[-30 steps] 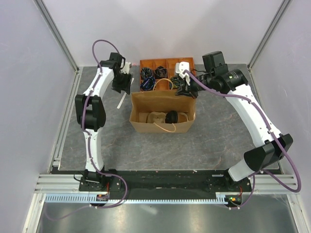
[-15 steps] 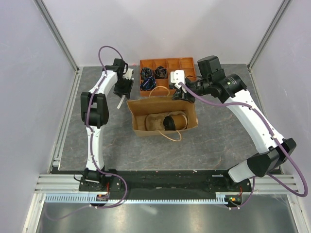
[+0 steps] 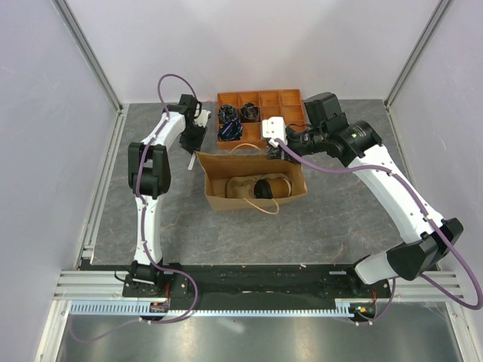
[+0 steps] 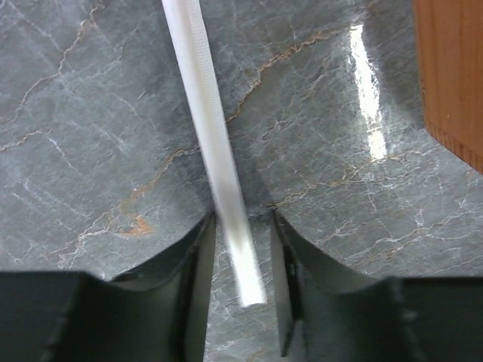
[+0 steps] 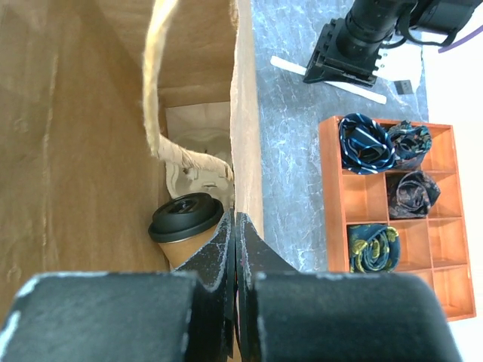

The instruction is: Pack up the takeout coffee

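The takeout coffee (image 3: 264, 188), a brown paper cup with a black lid (image 5: 185, 217), lies on its side inside the open brown paper bag (image 3: 226, 197) beside a pale moulded carrier (image 5: 192, 162). My right gripper (image 5: 235, 226) is shut on the bag's rear wall (image 5: 245, 113), right of the middle of its rim in the top view (image 3: 278, 151). My left gripper (image 3: 190, 143) is low over the table left of the bag. Its jaws are open and straddle a white straw (image 4: 215, 151), with a gap on each side of it (image 4: 241, 256).
An orange wooden compartment tray (image 3: 281, 96) holding dark rolled cloths (image 5: 366, 143) sits right behind the bag; its corner (image 4: 453, 75) is right of my left gripper. Grey marbled tabletop (image 3: 332, 211) surrounds the bag, and one of the bag's rope handles (image 5: 155, 75) arches behind its rear rim.
My right gripper has pulled the bag's rear rim slightly towards the front. The left gripper has sunk towards the straw and its jaws have narrowed around it.
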Robot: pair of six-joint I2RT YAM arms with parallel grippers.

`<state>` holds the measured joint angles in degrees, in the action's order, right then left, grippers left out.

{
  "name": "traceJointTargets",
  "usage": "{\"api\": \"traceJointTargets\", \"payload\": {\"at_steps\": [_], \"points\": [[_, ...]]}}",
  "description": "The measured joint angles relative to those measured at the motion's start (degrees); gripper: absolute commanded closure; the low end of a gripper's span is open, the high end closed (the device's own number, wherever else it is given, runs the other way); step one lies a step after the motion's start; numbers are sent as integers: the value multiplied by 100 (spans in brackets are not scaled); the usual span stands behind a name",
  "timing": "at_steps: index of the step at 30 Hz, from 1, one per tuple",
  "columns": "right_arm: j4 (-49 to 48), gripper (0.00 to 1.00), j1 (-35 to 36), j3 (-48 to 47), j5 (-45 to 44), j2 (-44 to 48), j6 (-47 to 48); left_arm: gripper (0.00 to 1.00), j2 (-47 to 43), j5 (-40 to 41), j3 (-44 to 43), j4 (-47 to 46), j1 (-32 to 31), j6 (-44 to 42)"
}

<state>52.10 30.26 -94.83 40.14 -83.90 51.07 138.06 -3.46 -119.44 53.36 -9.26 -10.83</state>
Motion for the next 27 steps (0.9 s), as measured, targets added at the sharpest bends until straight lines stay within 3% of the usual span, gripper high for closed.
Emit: {"api": "traceJointTargets", "payload": {"at_steps": [8,9,20,27], "points": [[-118,100,39,35,-37,149,-9,91,-166,-28,308,-203,-94,-83],[-125,100,39,35,-46,160,-11,98,-186,-48,334,-219,-101,-90],[-153,100,92,44,-120,173,-24,98,-433,-343,708,-295,-83,-103],[-330,100,116,258,-168,356,-31,98,-955,-804,1419,-442,11,52]]}}
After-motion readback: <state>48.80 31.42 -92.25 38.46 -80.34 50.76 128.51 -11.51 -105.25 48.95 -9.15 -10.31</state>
